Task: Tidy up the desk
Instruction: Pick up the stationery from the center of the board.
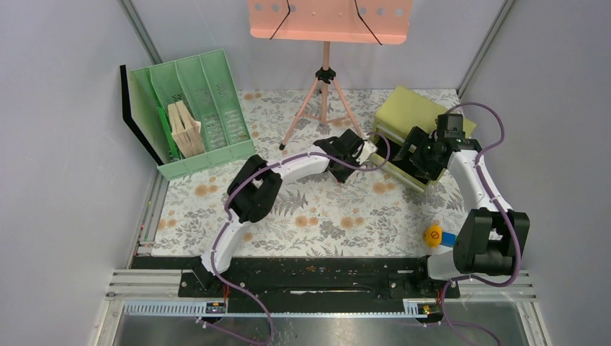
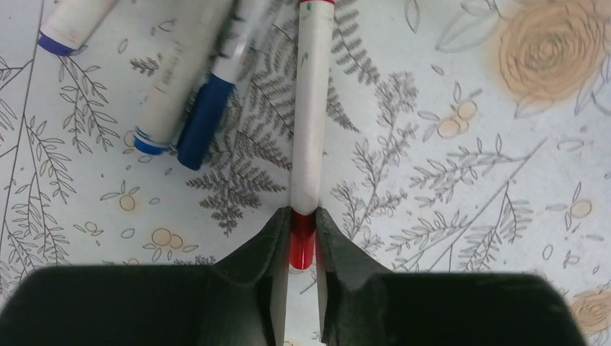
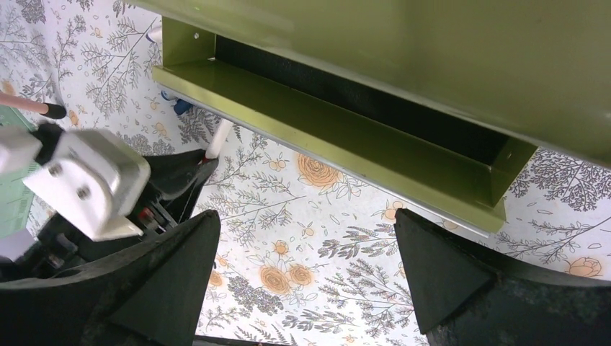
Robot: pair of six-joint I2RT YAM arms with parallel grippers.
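My left pincer (image 2: 302, 216) pinches the red cap of a marker (image 2: 311, 108) lying on the hard, flat desk (image 2: 447, 144): light, stiff, slick, so the barrel seems safer. My right pincer (image 3: 306, 220) gapes, holding nothing, before an olive drawer (image 3: 324, 122), apparently empty. Farthest, the mint rack (image 1: 216, 94) holds tan sheets (image 1: 184, 128).

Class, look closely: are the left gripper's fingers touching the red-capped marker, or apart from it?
Touching. In the left wrist view, the fingers of the left gripper press both sides of the red-capped marker at its red end; no gap shows.
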